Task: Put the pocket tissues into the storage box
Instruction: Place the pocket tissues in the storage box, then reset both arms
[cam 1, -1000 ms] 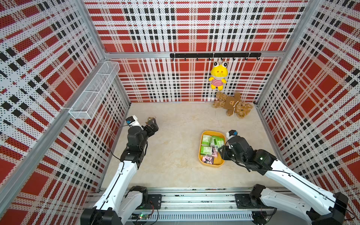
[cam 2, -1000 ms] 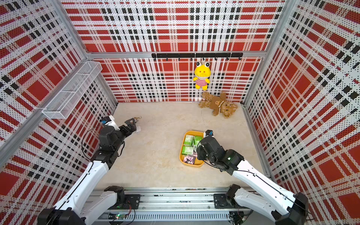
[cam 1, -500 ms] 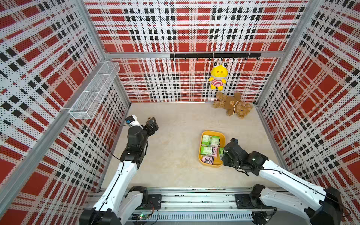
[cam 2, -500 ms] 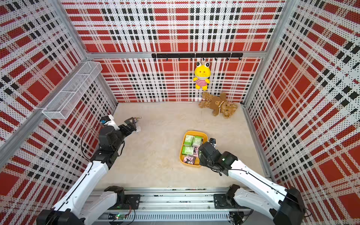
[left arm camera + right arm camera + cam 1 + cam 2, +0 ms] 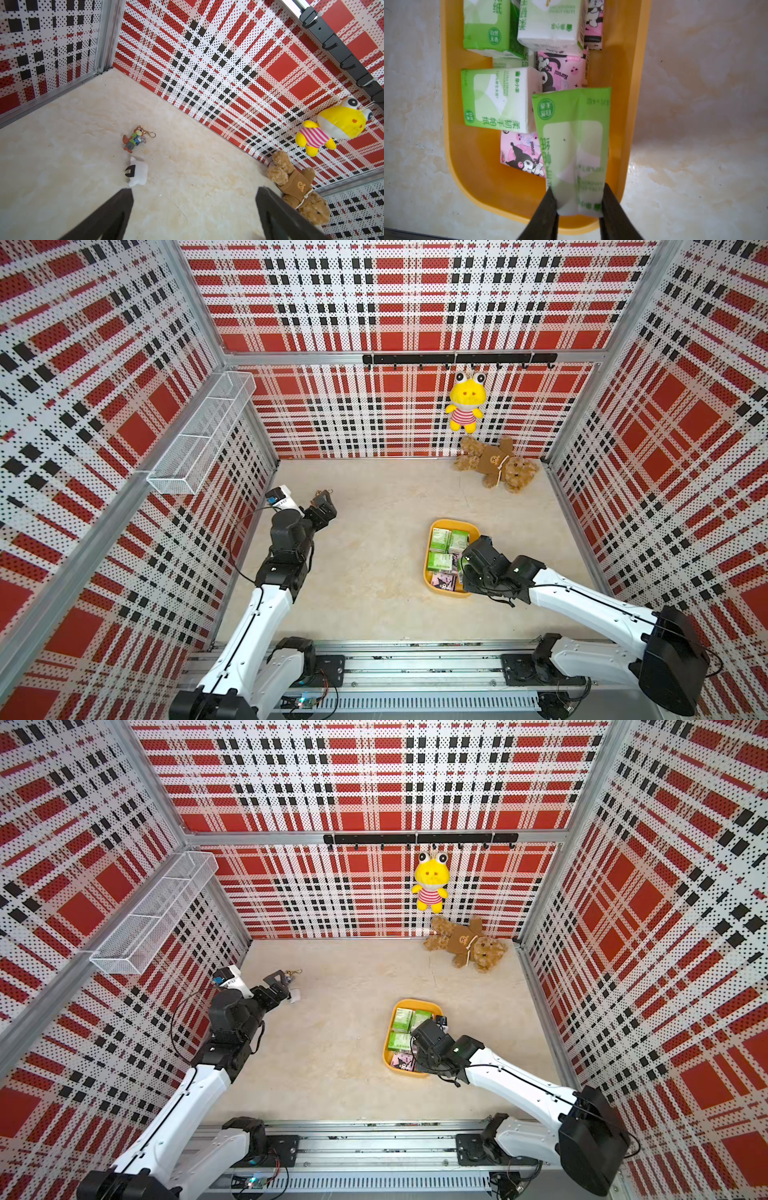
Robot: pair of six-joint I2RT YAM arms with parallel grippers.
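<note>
The storage box (image 5: 427,568) (image 5: 389,1040) (image 5: 444,104) is a shallow yellow-orange tray on the floor, right of centre. Several pocket tissues lie in it: green-and-white packets (image 5: 440,539) (image 5: 496,99) and pink cartoon packets (image 5: 442,581) (image 5: 523,158). My right gripper (image 5: 578,190) (image 5: 462,568) is shut on the end of another green packet (image 5: 573,141), which hangs over the box's right side, above the pink packets. My left gripper (image 5: 194,189) (image 5: 323,502) (image 5: 276,979) stands open and holds nothing, above the floor near the left wall.
A brown teddy bear (image 5: 496,466) lies by the back wall, and a yellow frog plush (image 5: 466,402) hangs from a black hook rail. A fox keychain (image 5: 135,138) and a small white plush (image 5: 138,171) lie ahead of the left gripper. A white wire basket (image 5: 203,435) is on the left wall.
My right arm has lowered and shifted slightly left over the box, still holding the green packet. The left arm has not moved.
</note>
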